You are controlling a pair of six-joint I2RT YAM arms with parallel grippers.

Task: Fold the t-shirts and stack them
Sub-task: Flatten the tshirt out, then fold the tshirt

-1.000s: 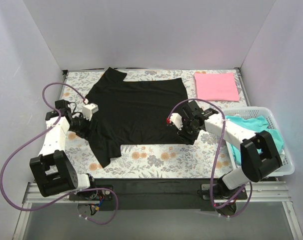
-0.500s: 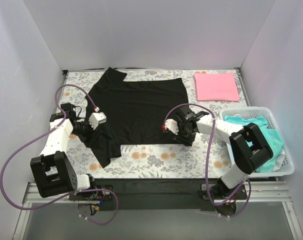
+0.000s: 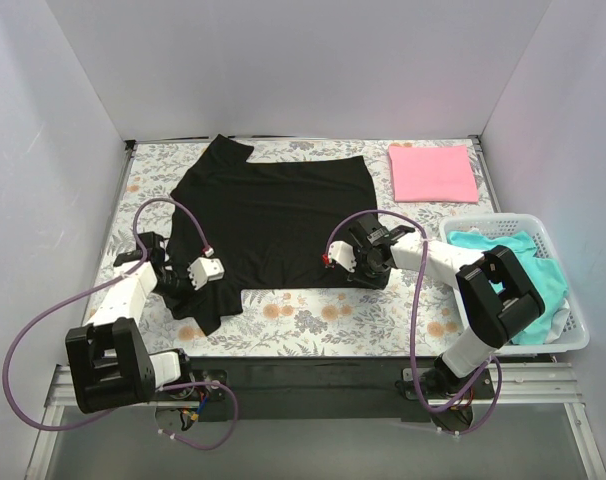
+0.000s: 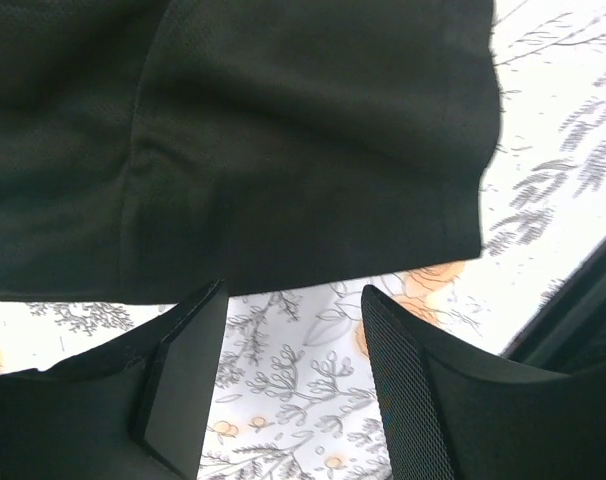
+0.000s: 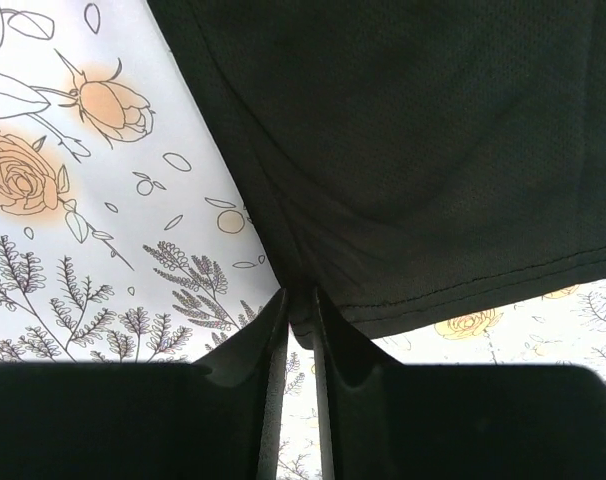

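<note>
The black t-shirt [image 3: 273, 210] lies spread flat on the floral table cloth [image 3: 313, 315]. My right gripper [image 3: 366, 270] is shut on the shirt's near right hem corner; in the right wrist view the gripper [image 5: 300, 300] pinches a fold of the black fabric [image 5: 433, 150]. My left gripper [image 3: 186, 285] is low at the shirt's near left part. In the left wrist view it [image 4: 293, 292] is open over bare cloth, with the shirt's edge [image 4: 283, 150] just beyond the fingertips. The pink t-shirt [image 3: 433, 172] lies folded at the far right. The teal t-shirt [image 3: 508, 248] is in the basket.
A white lattice basket [image 3: 575, 305] stands at the right edge of the table. White walls close in the table on the left, back and right. Purple cables loop off both arms.
My left arm has swung toward the near edge and down, from the shirt's left side to its near left part. My right gripper has moved slightly left at the near right hem.
</note>
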